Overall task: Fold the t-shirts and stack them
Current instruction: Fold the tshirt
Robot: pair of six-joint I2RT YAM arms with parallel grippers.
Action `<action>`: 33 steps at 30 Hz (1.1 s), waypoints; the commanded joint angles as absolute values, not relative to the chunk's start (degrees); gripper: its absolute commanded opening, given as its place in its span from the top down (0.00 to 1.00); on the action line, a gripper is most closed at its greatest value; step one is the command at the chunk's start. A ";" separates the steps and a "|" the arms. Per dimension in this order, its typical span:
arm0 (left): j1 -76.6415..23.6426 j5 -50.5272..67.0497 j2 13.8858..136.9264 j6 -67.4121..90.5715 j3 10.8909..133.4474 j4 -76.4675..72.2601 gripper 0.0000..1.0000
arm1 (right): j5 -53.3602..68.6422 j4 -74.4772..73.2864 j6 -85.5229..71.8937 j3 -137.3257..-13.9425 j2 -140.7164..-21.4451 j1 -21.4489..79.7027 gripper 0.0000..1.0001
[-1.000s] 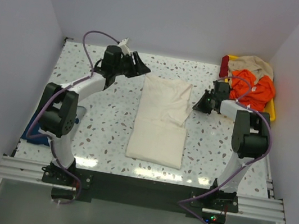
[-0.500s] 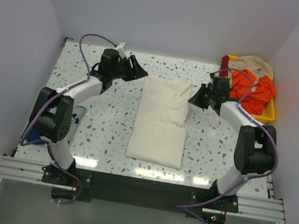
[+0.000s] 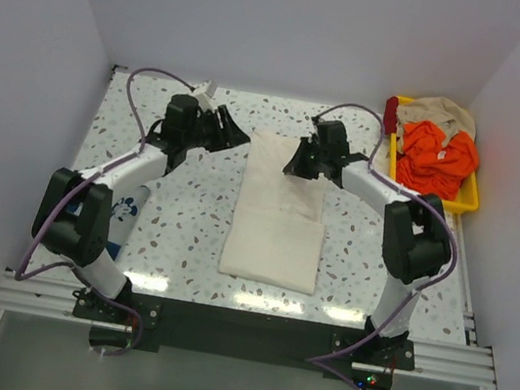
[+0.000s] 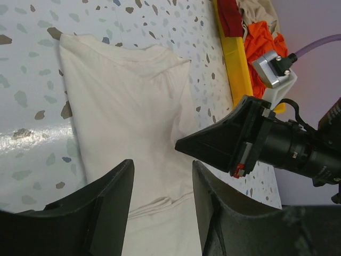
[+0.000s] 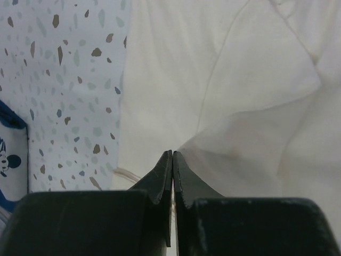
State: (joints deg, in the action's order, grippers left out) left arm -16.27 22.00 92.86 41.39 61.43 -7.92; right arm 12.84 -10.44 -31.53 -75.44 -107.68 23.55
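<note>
Both arms are the same build. The left arm [image 3: 136,164] and right arm [image 3: 369,183] have glossy white link shells with chunky black joint housings in between, so a proper two-tone look. Each has a purple cable [image 3: 145,78] looping loose off the wrist end.

The left tool [image 3: 240,136] and right tool [image 3: 291,167] are all matte black, with wedge-shaped fingers [image 5: 154,186] that taper to thin edges. The right tool also has a little red tab [image 4: 237,170], plus a white bracket [image 4: 277,88] carrying a small silver block with dark screw heads.

The bases [image 3: 108,308] are black, on a black plate [image 3: 238,335] with aluminium rail [image 3: 26,295] either side. There's a tiny green light [image 3: 366,378] by the right one.
</note>
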 commanded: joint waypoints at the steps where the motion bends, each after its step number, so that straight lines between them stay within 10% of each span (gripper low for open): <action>1: -16.61 21.01 88.87 41.31 59.60 -7.65 0.48 | 11.08 -10.37 -32.87 -80.23 -110.65 26.01 1.00; 20: -17.14 21.00 86.92 42.36 54.23 -8.61 0.47 | 10.54 -3.87 -36.48 -85.95 -120.40 29.36 1.00; 33: -19.25 21.62 86.48 44.30 52.12 -9.67 0.44 | 9.59 -12.12 -32.35 -88.59 -115.67 29.27 0.62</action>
